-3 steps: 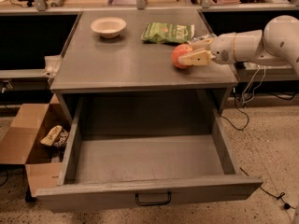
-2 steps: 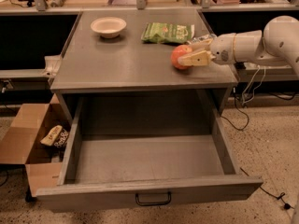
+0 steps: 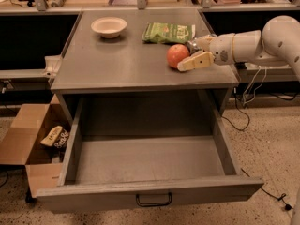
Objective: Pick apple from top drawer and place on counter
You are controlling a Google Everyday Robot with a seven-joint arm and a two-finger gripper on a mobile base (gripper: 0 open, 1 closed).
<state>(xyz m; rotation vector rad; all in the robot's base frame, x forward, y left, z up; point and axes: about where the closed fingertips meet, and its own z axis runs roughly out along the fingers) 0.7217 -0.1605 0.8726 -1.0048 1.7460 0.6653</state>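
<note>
The gripper point(image 3: 190, 56) sits low over the right part of the counter point(image 3: 117, 67), at the end of a white arm point(image 3: 243, 46) that reaches in from the right edge of the scene. Its two fingers stand apart. The near finger point(image 3: 197, 61) is a pale yellowish pad angled toward the left, and its tip lies against or just beside the near-right side of the apple point(image 3: 176, 55). The far finger is mostly hidden behind the near one. The jaws are spread and nothing is clamped between them.

The apple rests on the countertop, most of its round orange-red body out to the left of the fingers (its underside looks to be down on the grey surface).

Just beyond it, farther back, lies a green snack bag point(image 3: 168, 33), and well to the left at the far end stands a white bowl point(image 3: 108, 26).

Below the counter the top drawer point(image 3: 145, 165) is pulled fully out toward the near side, with a black wire handle point(image 3: 153, 199) on its front panel.

On the floor to the left is an open cardboard box point(image 3: 26, 142) holding a couple of packets point(image 3: 55, 137).
</note>
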